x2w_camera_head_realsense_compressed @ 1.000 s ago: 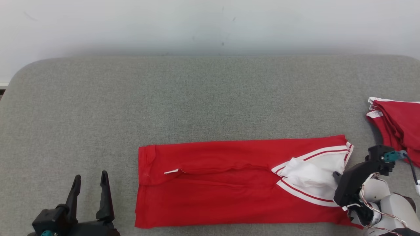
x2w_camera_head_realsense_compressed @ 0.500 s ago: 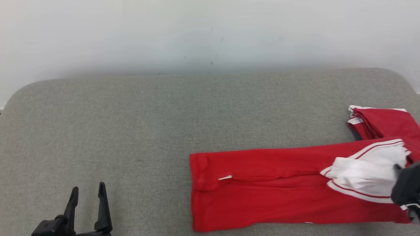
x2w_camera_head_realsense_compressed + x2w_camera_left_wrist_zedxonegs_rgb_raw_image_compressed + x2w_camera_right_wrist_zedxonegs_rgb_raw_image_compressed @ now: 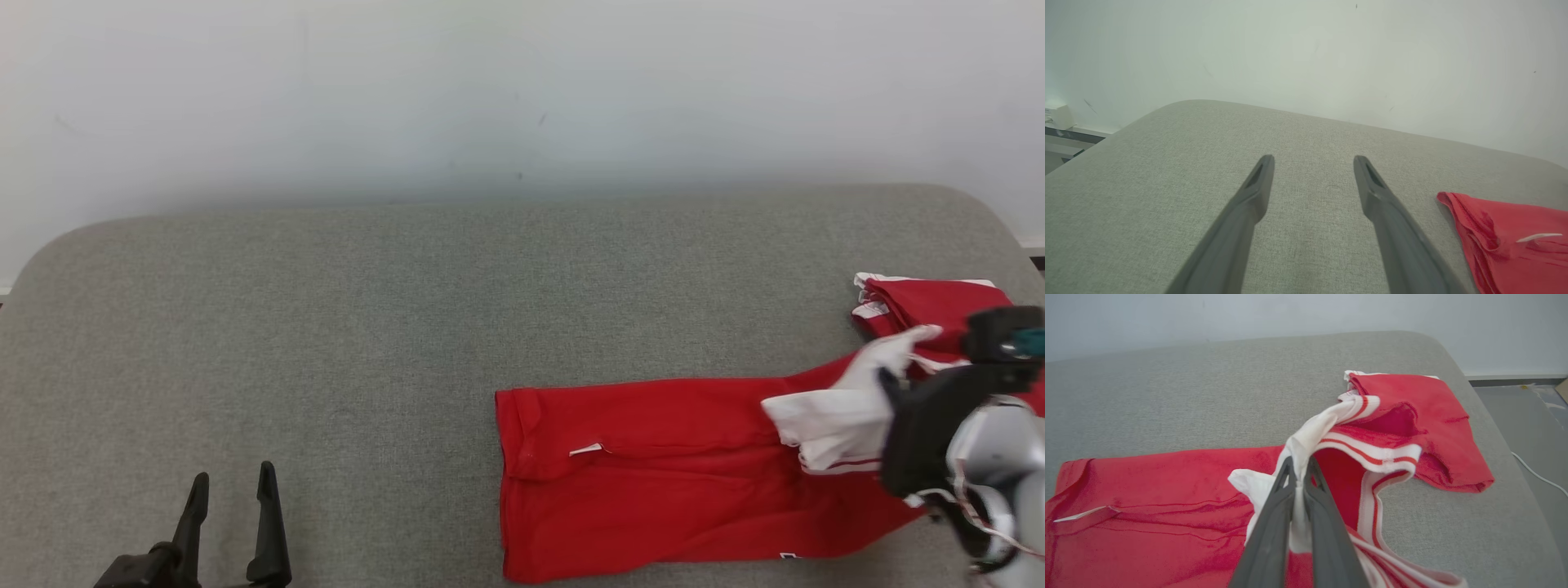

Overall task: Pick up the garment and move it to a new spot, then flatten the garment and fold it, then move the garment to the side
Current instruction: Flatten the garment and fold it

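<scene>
The left pincer (image 3: 233, 488) stands released at the near-left corner of the grey, woven-cloth bench (image 3: 326, 327), its two long dark fingers spread wide over bare fabric. To its right the red knit garment with white striped trim (image 3: 653, 465) lies flat as a long folded rectangle on the bench's right half. A small white tag (image 3: 586, 449) pokes from a seam near its left end; any writing on it is too small to read. At the garment's right end the right pincer (image 3: 1300, 465) is clenched on the white ribbed trim, lifting it into a crumpled peak. Just beyond sits a folded pile of red cloth with white edging (image 3: 931, 306), which seems to touch the raised trim.
</scene>
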